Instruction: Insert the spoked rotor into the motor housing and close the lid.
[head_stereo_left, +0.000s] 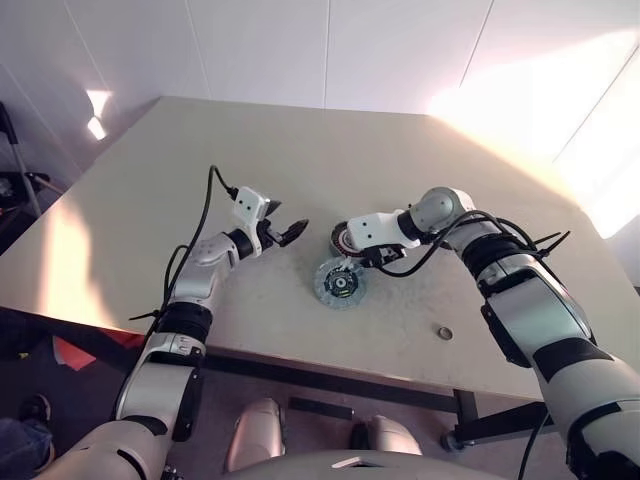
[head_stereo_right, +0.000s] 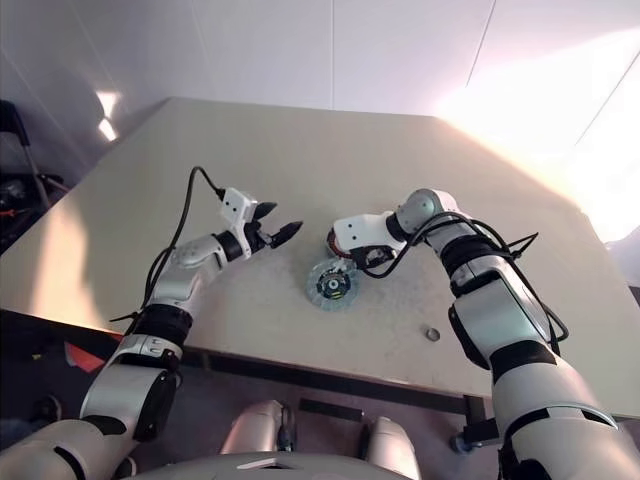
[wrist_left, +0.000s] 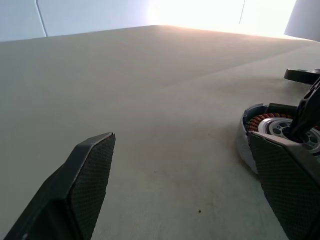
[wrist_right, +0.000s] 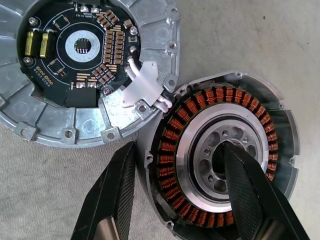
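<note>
The motor housing (wrist_right: 220, 105), a dark cup with a ring of copper windings, stands mid-table. A silver-white wheel with round holes, the spoked rotor (wrist_right: 205, 167), lies inside its winding ring. The lid (head_stereo_left: 340, 284) lies face up touching the housing on the near side, showing a black circuit board. My right gripper (wrist_right: 177, 160) points down over the housing with jaws apart: one finger stands outside the rim, the other over the rotor's centre hole. Contact cannot be told. My left gripper (head_stereo_left: 288, 226) hovers open and empty to the left of the housing (wrist_left: 260, 125).
A small metal washer (head_stereo_left: 445, 333) lies near the table's front edge on the right. The beige table (head_stereo_left: 300, 150) stretches bare behind the parts. Its front edge runs close below the lid.
</note>
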